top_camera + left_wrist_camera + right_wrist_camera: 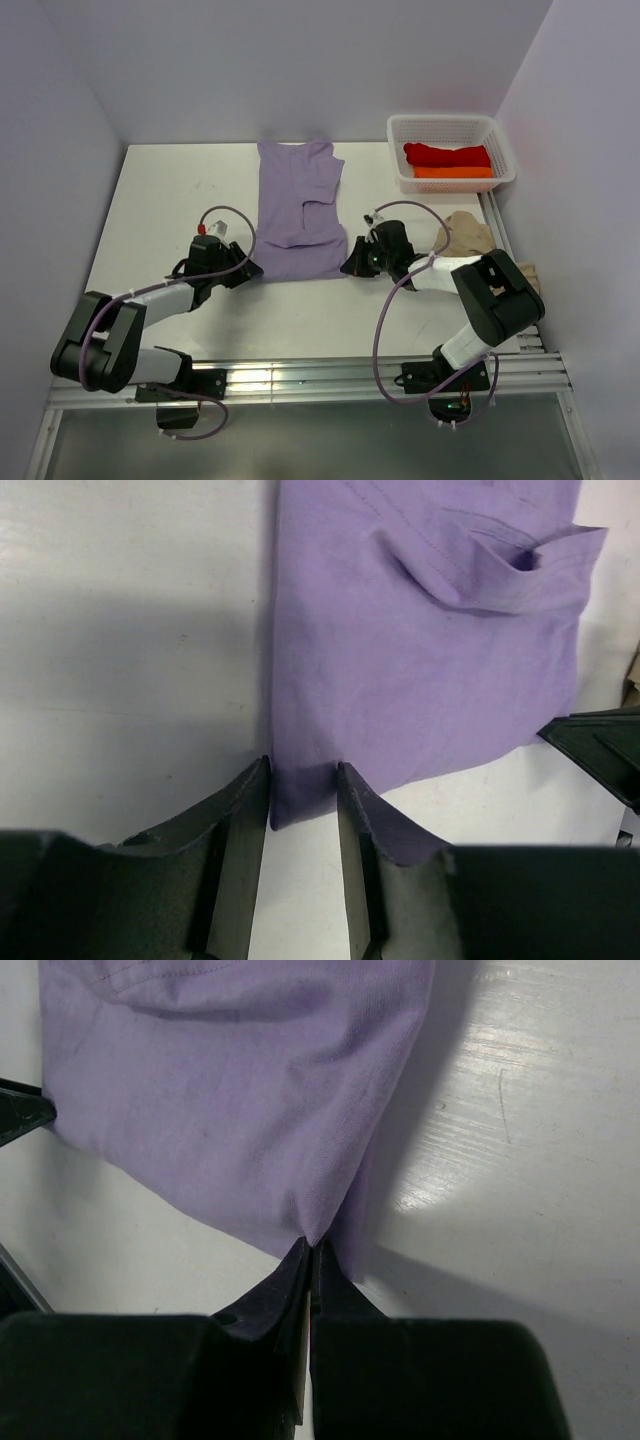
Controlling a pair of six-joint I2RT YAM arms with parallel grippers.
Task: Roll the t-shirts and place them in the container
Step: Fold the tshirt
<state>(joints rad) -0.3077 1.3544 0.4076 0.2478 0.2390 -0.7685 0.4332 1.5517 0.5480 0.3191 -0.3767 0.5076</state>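
Pinching the lower-right corner of the lavender t-shirt (300, 210), mid-frame on the desk (170, 200), the right tool (310, 1250) is clamped tight. The left tool (303, 800) straddles the lower-left corner, jaws narrowly apart.

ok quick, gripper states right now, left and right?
Left gripper: open, jaws astride the lavender t-shirt at one near corner, not clamped.
Right gripper: shut on the lavender t-shirt's other near corner.

Top view: high behind arms, looking down. Wrist views: tight behind left hand (303, 775), right hand (311, 1248), facing ahead; all share purple t-shirt (298, 215) hem.
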